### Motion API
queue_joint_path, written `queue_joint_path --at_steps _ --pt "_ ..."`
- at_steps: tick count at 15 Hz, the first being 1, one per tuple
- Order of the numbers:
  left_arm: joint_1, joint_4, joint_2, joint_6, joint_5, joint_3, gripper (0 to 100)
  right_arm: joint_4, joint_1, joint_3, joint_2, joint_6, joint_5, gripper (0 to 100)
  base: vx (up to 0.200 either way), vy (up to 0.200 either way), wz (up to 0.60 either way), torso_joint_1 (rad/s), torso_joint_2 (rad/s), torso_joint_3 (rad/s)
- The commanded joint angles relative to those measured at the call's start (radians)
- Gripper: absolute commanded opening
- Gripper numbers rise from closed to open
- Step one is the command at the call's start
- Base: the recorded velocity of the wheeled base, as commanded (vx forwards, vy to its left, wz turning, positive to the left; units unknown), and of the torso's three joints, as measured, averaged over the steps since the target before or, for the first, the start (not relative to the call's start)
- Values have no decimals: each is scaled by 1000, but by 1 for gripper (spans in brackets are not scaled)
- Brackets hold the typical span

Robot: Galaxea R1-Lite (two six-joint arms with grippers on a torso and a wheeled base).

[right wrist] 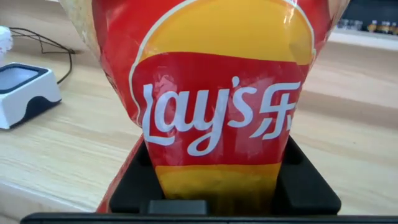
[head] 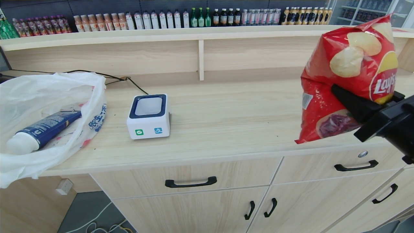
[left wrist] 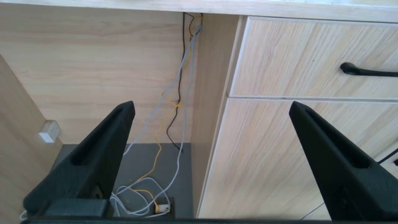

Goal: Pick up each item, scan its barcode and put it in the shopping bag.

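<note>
Left of the barcode scanner (head: 149, 116), the white shopping bag (head: 87, 97) lies open on the counter (head: 226, 106) with a blue tube (head: 45, 129) inside. The left end effector (left wrist: 211, 107) hangs lower than the scanner, facing the cabinet front (left wrist: 298, 149), spread wide and empty.

Well to the right of the scanner, the red chip bag (head: 349, 74) is held upright and clear of the counter. The right end effector (right wrist: 214, 186) is closed on its lower part, one finger on each face.

The step in hand looks like scanning. The chip bag should travel left until it is over the scanner's glass window, then turn so its barcode faces down into the window. A pale label (head: 307, 100) on the edge toward the scanner may be the code, but it is too small to tell. The foil should be kept taut and level, close above the glass without touching it, and the grip kept light enough to avoid crushing the chips.
</note>
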Motion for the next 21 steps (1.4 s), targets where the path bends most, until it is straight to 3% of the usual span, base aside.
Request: queue_joint_path --at_steps 1,3,7,12,14,21 --pt "0 0 0 -1 0 0 100 -29 -16 -67 80 -17 31 0 0 0 0 0 0 0" --pt "-2 0 0 1 0 0 100 -144 -70 -88 149 -2 77 0 0 0 0 0 0 0" --pt "-2 0 0 2 0 0 100 -149 -76 -131 161 -14 80 0 0 0 0 0 0 0" --pt "0 0 0 -1 0 0 100 -181 -71 -67 152 -14 72 0 0 0 0 0 0 0" --pt "0 0 0 -2 0 0 100 -215 -73 8 156 -3 75 0 0 200 0 5 5 2" --pt "0 2 0 -4 0 0 100 -246 -89 76 184 60 75 0 0 200 0 7 4 1"
